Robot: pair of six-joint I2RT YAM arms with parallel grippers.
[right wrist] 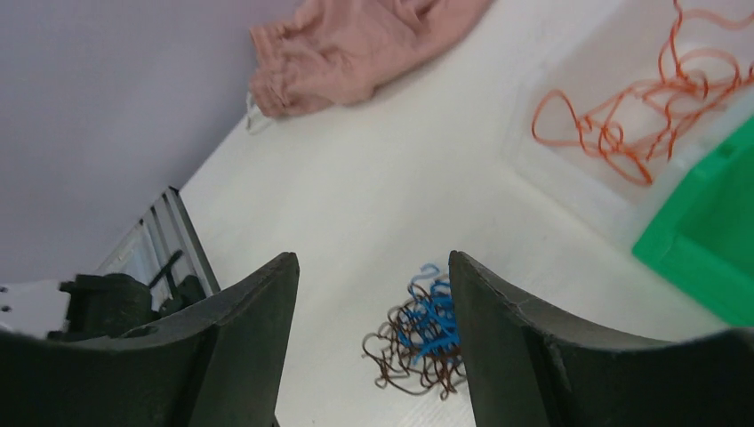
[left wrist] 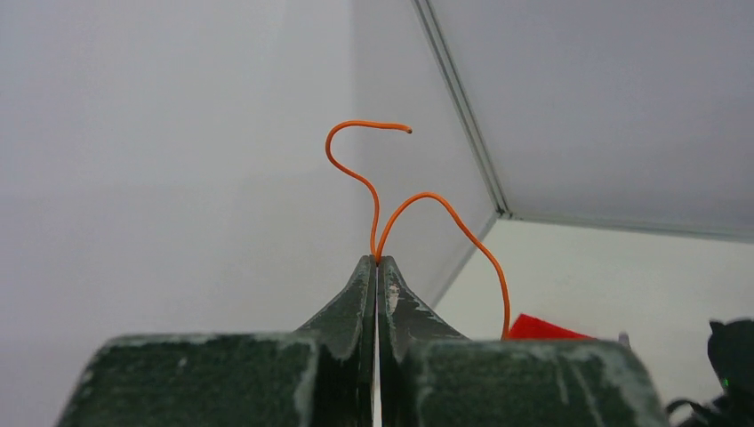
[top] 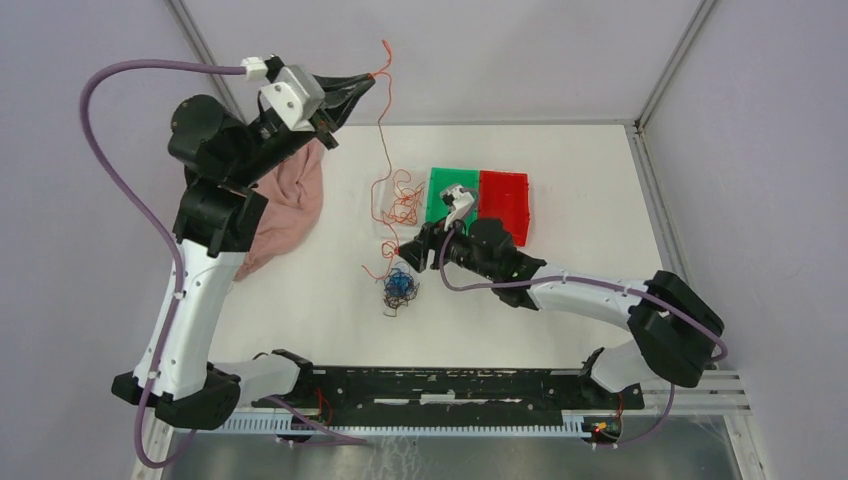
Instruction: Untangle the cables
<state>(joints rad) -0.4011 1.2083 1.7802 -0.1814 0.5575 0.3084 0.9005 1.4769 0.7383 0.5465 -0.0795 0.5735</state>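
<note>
Orange wire (top: pixel 381 130) (left wrist: pixel 462 227) is pinched at the very tips of the left claw (top: pixel 372 78) (left wrist: pixel 377 262), whose jaws are pressed flat together. One short end curls above the tips, and the longer run drops away from the claw toward an orange tangle (top: pixel 400 205) (right wrist: pixel 640 124) lying in a clear shallow tray (right wrist: pixel 551 169).

The right claw (top: pixel 412 250) (right wrist: pixel 373 267) stands wide and holds nothing. It is well above the table (top: pixel 300 300). A small knot of blue and brown wire (top: pixel 398 287) (right wrist: pixel 422 342) lies just ahead of its tips, framed between the two fingers and apart from them.

A green bin (top: pixel 440 190) (right wrist: pixel 711 240) sits close on this claw's right, with a red bin (top: pixel 503 200) (left wrist: pixel 542 327) joined beyond it. To its left the white tabletop lies bare as far as a pink cloth (top: pixel 290 200) (right wrist: pixel 356 44), which lies under the left arm.

Pale grey walls close the space, meeting at metal corner posts behind the raised left claw.
</note>
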